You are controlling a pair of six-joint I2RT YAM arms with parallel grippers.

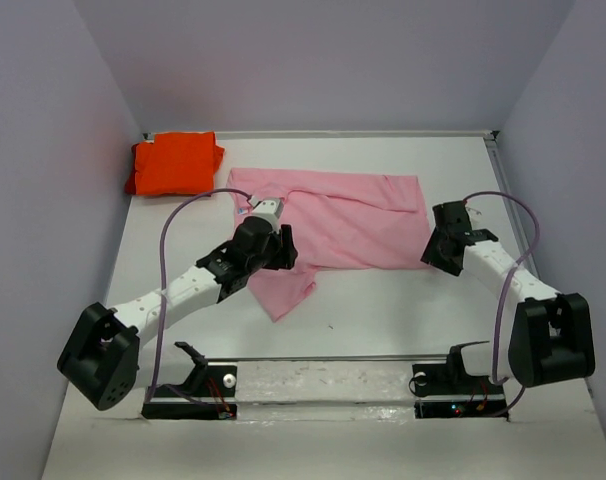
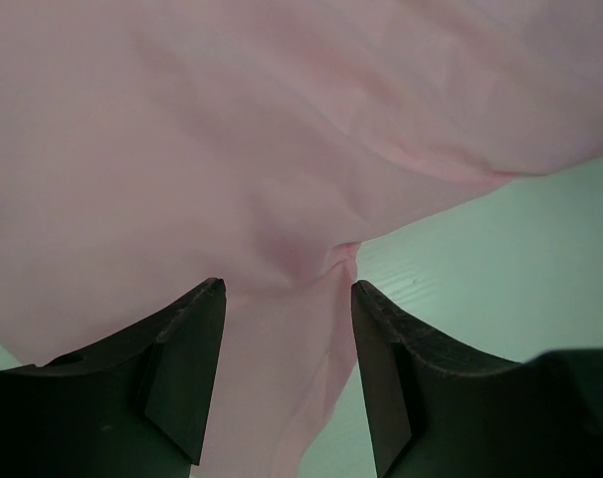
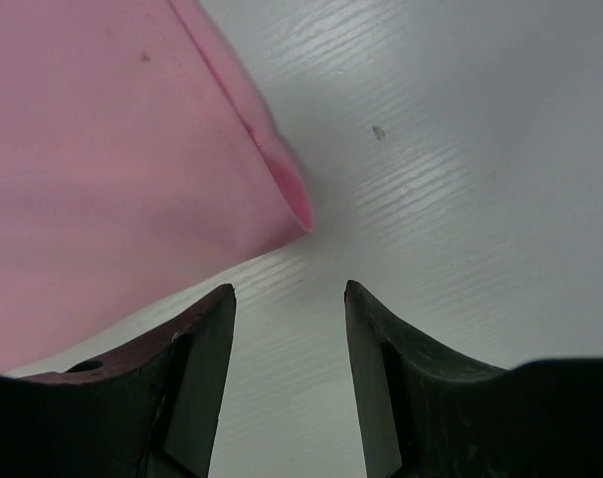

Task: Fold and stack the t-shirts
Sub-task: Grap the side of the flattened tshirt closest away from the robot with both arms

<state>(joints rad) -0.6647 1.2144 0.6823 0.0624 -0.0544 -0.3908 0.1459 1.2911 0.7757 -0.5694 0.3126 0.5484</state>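
Checker: Report position of the pink t-shirt point(image 1: 353, 215).
Observer: Spread partly folded and creased across the middle of the table point(image 1: 403, 320); widest along the far side, tapering at the left into a point of cloth toward the near edge.
Checker: Report position of the orange t-shirt point(image 1: 173, 163).
Observer: Folded into a compact block in the far left corner, just beside the pink t-shirt; contact between the two not determinable.
Checker: State position of the left arm point(image 1: 183, 290) and condition of the left jaws.
Observer: Extended from the near left over the left portion of the pink t-shirt. Parted to a moderate gap, clamped on nothing; aimed at pink cloth, with a narrow fold of it seen running between them. Contact with the cloth not determinable.
Checker: Same for the right arm point(image 1: 503, 275) and right jaws.
Observer: Bent inward from the near right, wrist at the right edge of the pink t-shirt. Parted to a moderate gap, holding nothing; over bare table, with the hemmed corner of the pink t-shirt just ahead of the gap, not within it.
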